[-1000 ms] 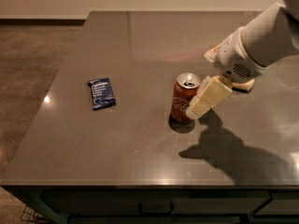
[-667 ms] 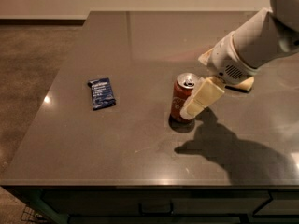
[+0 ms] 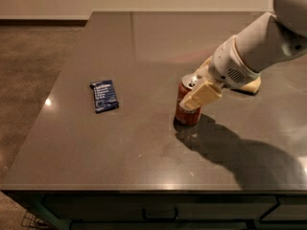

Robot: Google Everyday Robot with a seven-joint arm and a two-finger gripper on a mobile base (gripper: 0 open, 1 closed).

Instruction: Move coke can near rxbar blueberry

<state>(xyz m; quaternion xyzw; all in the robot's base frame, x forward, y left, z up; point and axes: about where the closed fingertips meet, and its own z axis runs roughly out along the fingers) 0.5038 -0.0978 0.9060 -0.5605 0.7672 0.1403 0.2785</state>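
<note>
Coke can [image 3: 187, 115] stands upright on the dark grey table [image 3: 144, 147], right of centre. The gripper [image 3: 194, 93] reaches in from the right at the can's upper half, and part of it crosses the can's front. Whether the gripper is clamped on the can or only set around it cannot be told; the rxbar blueberry [image 3: 104, 95] lies flat well to the can's left, apart from both.
</note>
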